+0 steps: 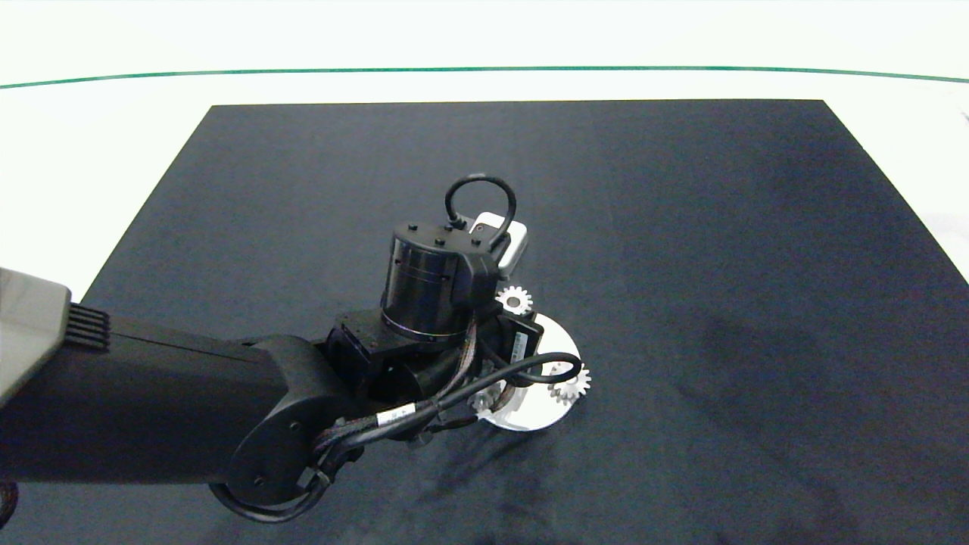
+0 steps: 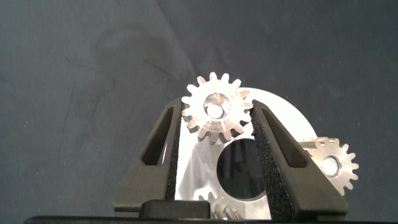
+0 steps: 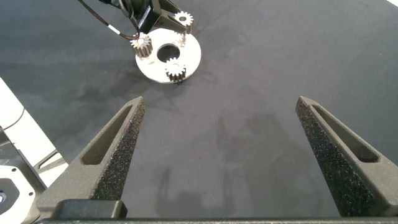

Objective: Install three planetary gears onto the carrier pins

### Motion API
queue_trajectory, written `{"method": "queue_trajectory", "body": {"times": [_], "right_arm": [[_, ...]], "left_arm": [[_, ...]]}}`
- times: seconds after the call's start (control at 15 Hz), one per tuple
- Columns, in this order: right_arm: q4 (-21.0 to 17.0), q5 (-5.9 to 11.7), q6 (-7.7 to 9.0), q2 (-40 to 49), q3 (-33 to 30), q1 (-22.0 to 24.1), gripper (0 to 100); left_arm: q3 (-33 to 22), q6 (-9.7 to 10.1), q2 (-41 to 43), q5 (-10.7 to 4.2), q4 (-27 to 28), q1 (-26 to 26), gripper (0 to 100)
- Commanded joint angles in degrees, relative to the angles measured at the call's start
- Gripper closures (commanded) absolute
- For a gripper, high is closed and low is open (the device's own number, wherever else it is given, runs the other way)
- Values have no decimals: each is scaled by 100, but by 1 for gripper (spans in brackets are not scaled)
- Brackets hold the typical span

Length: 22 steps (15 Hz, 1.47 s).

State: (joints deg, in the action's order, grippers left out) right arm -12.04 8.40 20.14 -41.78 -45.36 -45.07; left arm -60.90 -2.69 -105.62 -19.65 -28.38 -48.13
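Black matting covers the table (image 1: 681,227), and the right gripper (image 3: 221,155) hangs well apart from the work, fingers spread wide on nothing. Farther off, the left gripper (image 2: 216,143) is clamped on one of the planetary gears (image 2: 216,116), holding it at the white disc (image 1: 556,344). Two more gears (image 1: 569,384) (image 3: 143,45) sit on the carrier pins (image 3: 185,38).

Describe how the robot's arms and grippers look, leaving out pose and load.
The left arm is matte black with a cylindrical wrist, looped black cables and one white-labelled cable. Left gripper and right gripper each have two dark grey wedge fingers with slotted sides and black foam pads.
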Motion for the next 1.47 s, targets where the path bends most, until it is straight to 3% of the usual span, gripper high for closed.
{"method": "queue_trajectory", "body": {"times": [0.07, 1.47], "right_arm": [[-8, 4, 8, -6, 1, -2, 0], [-8, 4, 25, 20, 1, -2, 0]], "left_arm": [[-18, -29, -29, -12, -27, -12, 100], [-115, -117, -170, -12, -27, -48, 100]]}}
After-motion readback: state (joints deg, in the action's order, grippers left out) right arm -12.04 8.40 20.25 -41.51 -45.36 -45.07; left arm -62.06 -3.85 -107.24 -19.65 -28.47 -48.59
